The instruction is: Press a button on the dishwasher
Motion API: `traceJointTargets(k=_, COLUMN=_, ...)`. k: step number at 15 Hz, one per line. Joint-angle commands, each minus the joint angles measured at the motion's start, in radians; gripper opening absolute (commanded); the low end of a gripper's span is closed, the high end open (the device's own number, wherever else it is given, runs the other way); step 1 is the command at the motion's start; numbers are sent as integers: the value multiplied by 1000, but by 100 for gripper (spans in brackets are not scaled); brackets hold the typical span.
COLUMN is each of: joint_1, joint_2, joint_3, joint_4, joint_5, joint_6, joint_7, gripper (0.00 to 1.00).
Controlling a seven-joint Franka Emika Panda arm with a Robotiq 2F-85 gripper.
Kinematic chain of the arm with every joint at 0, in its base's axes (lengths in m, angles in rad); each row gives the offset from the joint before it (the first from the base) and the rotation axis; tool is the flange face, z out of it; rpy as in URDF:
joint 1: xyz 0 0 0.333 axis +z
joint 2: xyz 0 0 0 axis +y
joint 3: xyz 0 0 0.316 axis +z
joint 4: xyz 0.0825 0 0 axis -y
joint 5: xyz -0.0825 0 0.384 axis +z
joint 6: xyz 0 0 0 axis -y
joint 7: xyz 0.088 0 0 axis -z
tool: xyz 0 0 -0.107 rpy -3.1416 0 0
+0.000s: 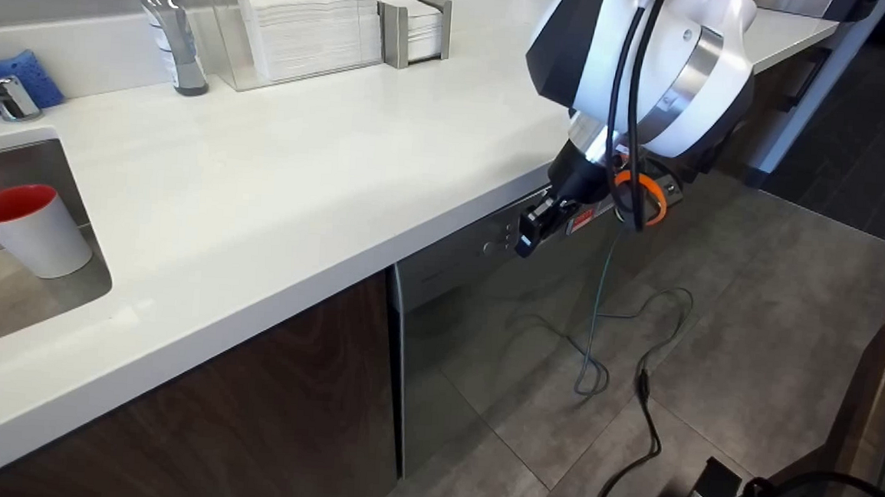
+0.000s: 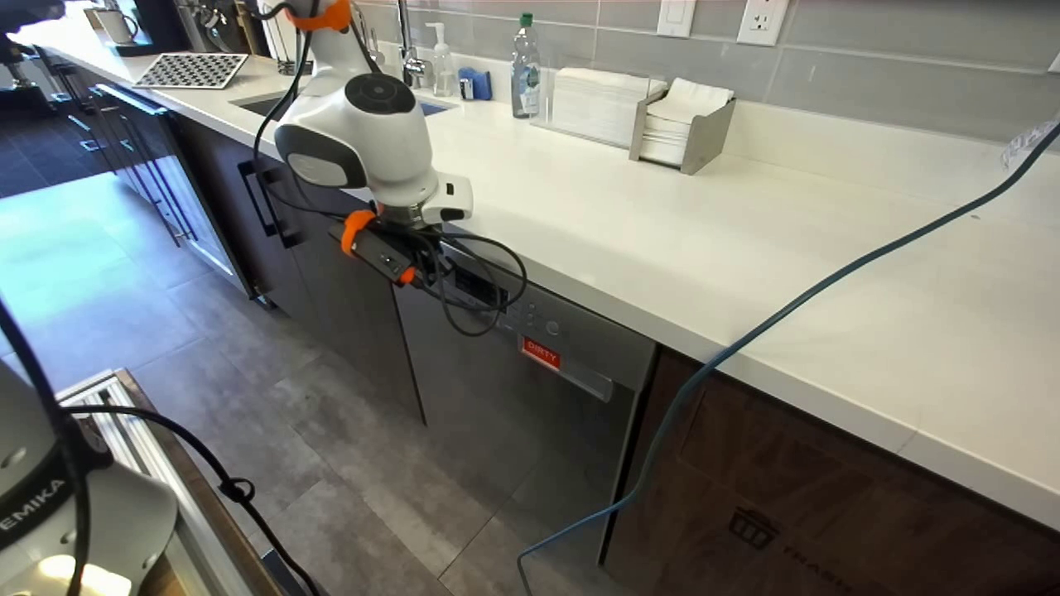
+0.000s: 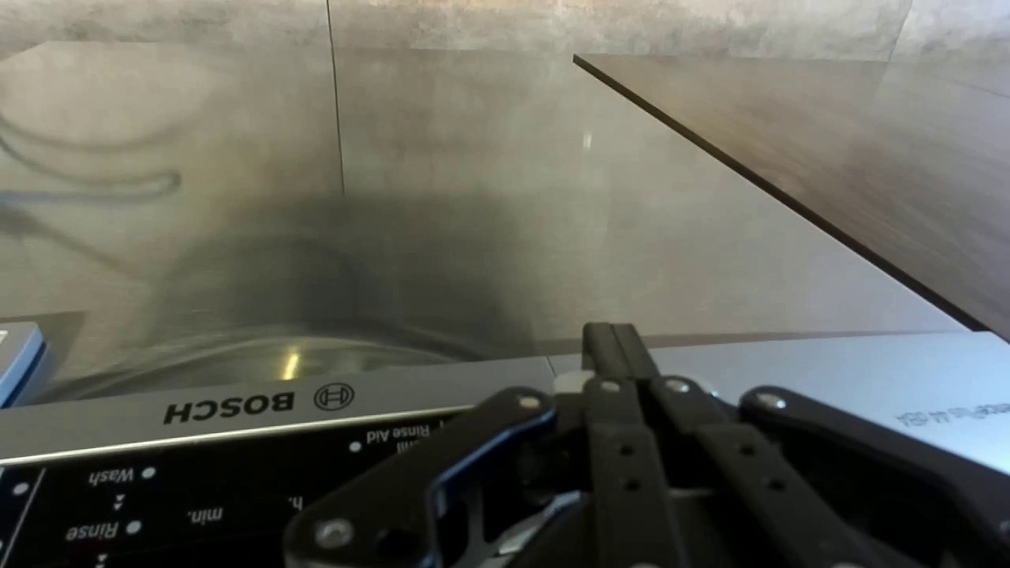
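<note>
The dishwasher point(image 2: 513, 414) is a brushed grey steel front under the counter edge. Its control strip point(image 2: 609, 339) has small buttons point(image 2: 532, 316), a round button point(image 2: 552, 328) and a black display panel point(image 2: 480, 288). In the wrist view the strip point(image 3: 252, 422) stands upside down, with BOSCH lettering and a dark panel point(image 3: 237, 505). My gripper point(image 1: 528, 234) points down at the strip. In the wrist view its fingertips point(image 3: 611, 339) are together with nothing between them. A pale rounded shape point(image 3: 572, 383) is partly hidden behind the fingers. I cannot tell whether they touch the strip.
The white countertop point(image 1: 325, 164) overhangs the strip. A red DIRTY label point(image 2: 541, 352) sits by the dishwasher's handle point(image 2: 588, 382). Dark brown cabinet doors point(image 1: 248, 406) flank it. Black cables point(image 2: 489, 306) loop round the wrist. A cup point(image 1: 40, 235) stands in the sink; napkins point(image 1: 310, 33) are at the back.
</note>
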Motion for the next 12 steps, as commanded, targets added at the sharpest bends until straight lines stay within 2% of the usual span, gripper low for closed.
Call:
traceJointTargets(k=1, joint_1=9, joint_2=-31, joint_3=-13, joint_4=-24, joint_5=-44, joint_6=-13, joint_7=4, gripper=0)
traceJointTargets(k=12, joint_1=6, joint_2=-47, joint_3=-10, joint_4=-21, joint_5=-79, joint_6=-18, joint_7=4, gripper=0)
